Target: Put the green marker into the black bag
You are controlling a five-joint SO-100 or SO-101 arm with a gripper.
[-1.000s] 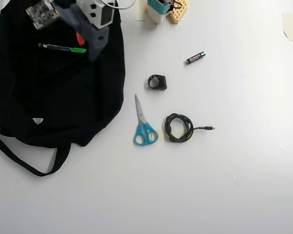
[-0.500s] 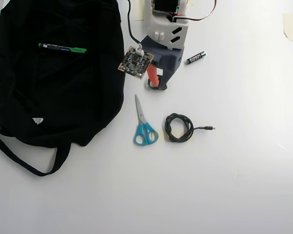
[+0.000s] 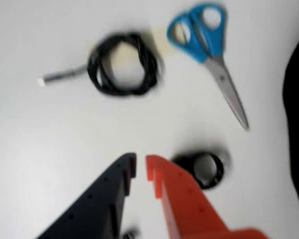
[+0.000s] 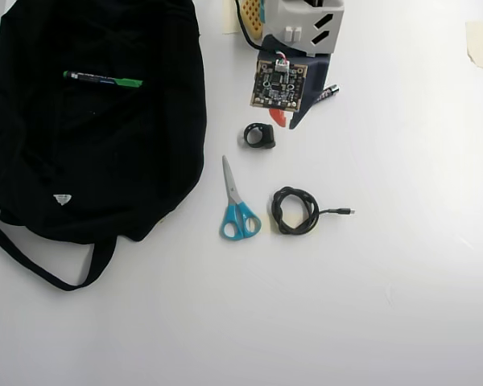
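Your slim black-barrelled green marker (image 4: 103, 79) with its bright green cap lies flat on top of the large soft black fabric bag (image 4: 80, 169), near the bag's upper part in the overhead view, cap end pointing right. Whether it rests on the outer fabric or inside an opening, you cannot tell from above. Judge it light, rigid and smooth: a round barrel likely to roll or slip between hard fingers, on cloth that gives under pressure. Take it across the middle of the barrel, fingers square to its length, and press down gently so the fabric does not bunch into the grip.

Your gripper (image 3: 140, 167) is well apart from it, over bare table right of the bag in the overhead view (image 4: 287, 122). Its 2 fingers, 1 dark and 1 orange, stand nearly together with a narrow gap, holding nothing.

Just beside the orange finger sits a small black ring-shaped part (image 3: 205, 169). Beyond lie blue-handled scissors (image 4: 237, 205) and a coiled black cable (image 4: 295, 211). A short black battery with pink print (image 4: 330, 90) peeks out from under the arm.
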